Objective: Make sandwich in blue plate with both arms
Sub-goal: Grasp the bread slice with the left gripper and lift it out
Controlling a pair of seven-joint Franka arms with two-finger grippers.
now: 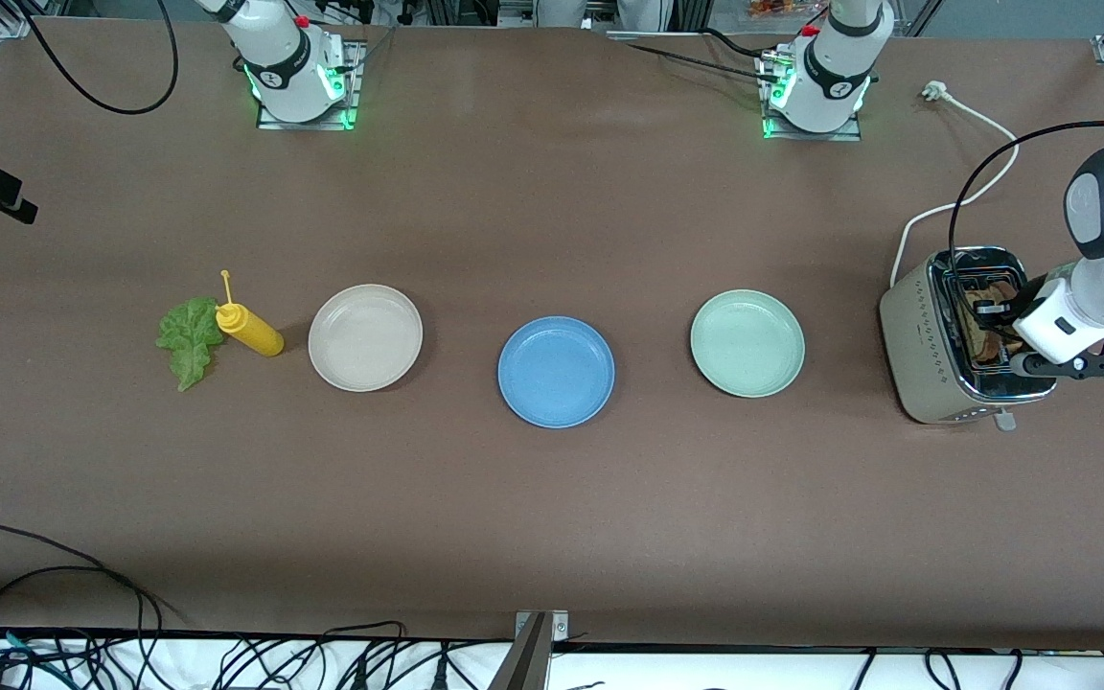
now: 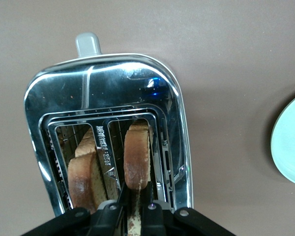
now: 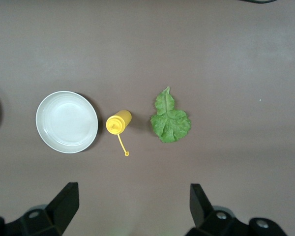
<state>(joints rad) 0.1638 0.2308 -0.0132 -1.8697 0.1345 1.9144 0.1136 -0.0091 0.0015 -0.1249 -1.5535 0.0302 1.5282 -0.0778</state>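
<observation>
The blue plate (image 1: 557, 372) lies empty at the table's middle. A toaster (image 1: 926, 355) at the left arm's end holds two brown bread slices. My left gripper (image 1: 991, 321) reaches down into a slot; in the left wrist view it (image 2: 136, 196) is shut on one upright slice (image 2: 137, 152), which sits in its slot. The other slice (image 2: 86, 172) leans in the neighbouring slot. The green lettuce leaf (image 1: 190, 337) lies at the right arm's end. My right gripper (image 3: 132, 189) is open and empty, high over the lettuce (image 3: 170, 120); its fingers show at the left edge of the front view.
A yellow squeeze bottle (image 1: 250, 331) lies beside the lettuce, then a cream-white plate (image 1: 365, 337). A pale green plate (image 1: 747, 343) lies between the blue plate and the toaster. The toaster's white cord (image 1: 978, 182) runs toward the left arm's base.
</observation>
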